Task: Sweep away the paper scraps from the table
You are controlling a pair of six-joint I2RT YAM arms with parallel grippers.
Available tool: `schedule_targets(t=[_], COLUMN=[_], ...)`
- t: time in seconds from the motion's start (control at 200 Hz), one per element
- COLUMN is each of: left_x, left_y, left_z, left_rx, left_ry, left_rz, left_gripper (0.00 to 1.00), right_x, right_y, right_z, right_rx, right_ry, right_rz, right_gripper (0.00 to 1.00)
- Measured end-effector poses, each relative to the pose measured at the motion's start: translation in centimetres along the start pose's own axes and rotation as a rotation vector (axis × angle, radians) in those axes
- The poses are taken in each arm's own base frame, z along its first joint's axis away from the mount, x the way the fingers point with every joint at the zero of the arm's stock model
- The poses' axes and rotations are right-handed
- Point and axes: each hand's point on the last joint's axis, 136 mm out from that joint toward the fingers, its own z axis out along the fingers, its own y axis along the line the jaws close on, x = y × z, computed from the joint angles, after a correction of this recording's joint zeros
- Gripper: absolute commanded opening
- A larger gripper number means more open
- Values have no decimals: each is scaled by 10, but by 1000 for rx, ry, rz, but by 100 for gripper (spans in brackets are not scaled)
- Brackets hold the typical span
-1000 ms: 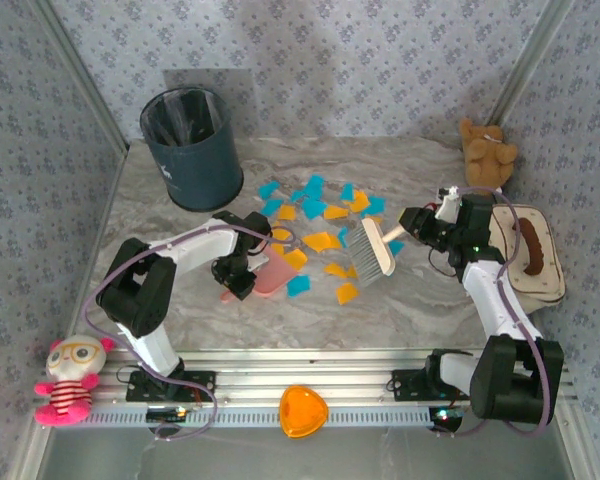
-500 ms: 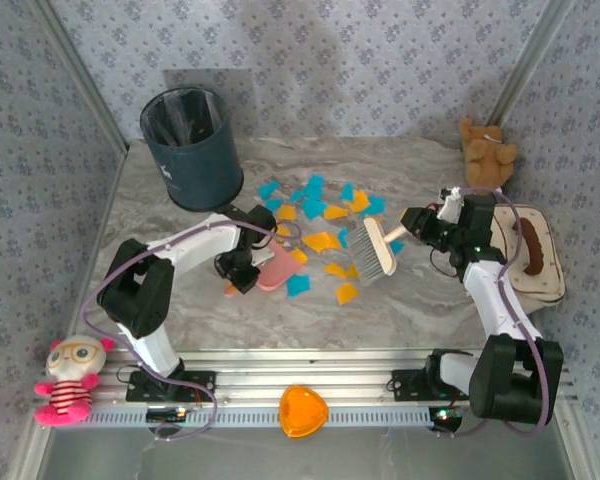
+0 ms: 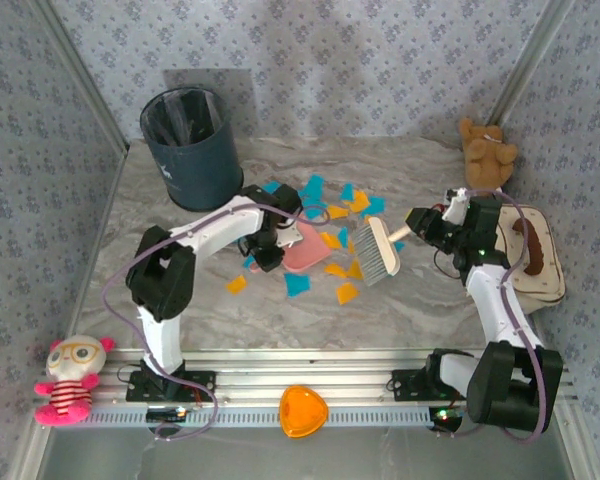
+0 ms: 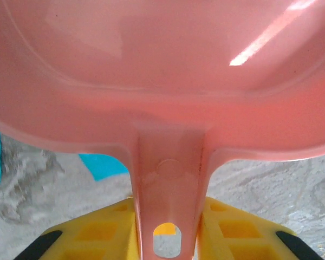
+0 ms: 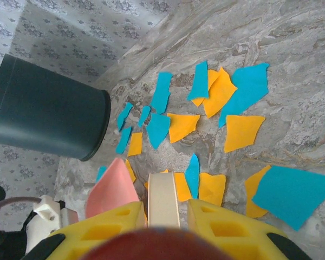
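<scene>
Cyan and orange paper scraps (image 3: 325, 203) lie scattered mid-table (image 3: 180, 320); they also show as paper scraps (image 5: 227, 103) in the right wrist view. My left gripper (image 3: 268, 246) is shut on the handle of a pink dustpan (image 3: 302, 248), which sits among the scraps. Close up, the dustpan handle (image 4: 170, 184) runs between my left gripper's (image 4: 168, 241) yellow fingers, with a cyan scrap (image 4: 103, 164) beneath. My right gripper (image 3: 421, 226) is shut on a brush (image 3: 376, 250), bristles down just right of the pan. The cream brush handle (image 5: 163, 197) sits in my right gripper (image 5: 165, 216), with the dustpan (image 5: 112, 187) to its left.
A dark bin (image 3: 192, 148) stands at the back left, close behind the left arm. At the right edge sit a teddy bear (image 3: 487, 152) and a white tray (image 3: 540, 275). A pink doll (image 3: 68, 380) and an orange heart dish (image 3: 302, 410) rest by the front rail.
The left arm has carried the dustpan away from the front and to the right, into the scrap pile. One orange scrap stays behind at its left. The brush has hardly moved.
</scene>
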Motion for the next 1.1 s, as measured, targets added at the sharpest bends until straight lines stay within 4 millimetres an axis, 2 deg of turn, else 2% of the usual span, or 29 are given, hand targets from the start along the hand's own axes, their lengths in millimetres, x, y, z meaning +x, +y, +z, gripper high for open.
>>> schedule_targets(t=[0.19, 0.355, 0.655, 0.83, 0.929, 1.099], left_x=[-27, -39, -44, -51, -44, -31], left_y=[-5, -6, -9, -10, -9, -7], left_z=[11, 22, 27, 32, 40, 42], left_rx=[11, 19, 43, 70, 99, 121], left_ry=[-4, 5, -6, -51, -65, -92], left_rz=[95, 135, 153, 134, 102, 69], left_gripper=[30, 32, 39, 51, 56, 56], right_x=[4, 8, 11, 11, 11, 11], right_y=[-6, -10, -14, -15, -15, -15], right_z=[-5, -8, -9, -9, -9, -9], right_rx=[13, 24, 34, 35, 36, 36], right_ry=[-8, -5, 2, 1, 0, -1], right_rz=[12, 25, 38, 39, 40, 41], right_gripper=[0, 0, 0, 0, 0, 0])
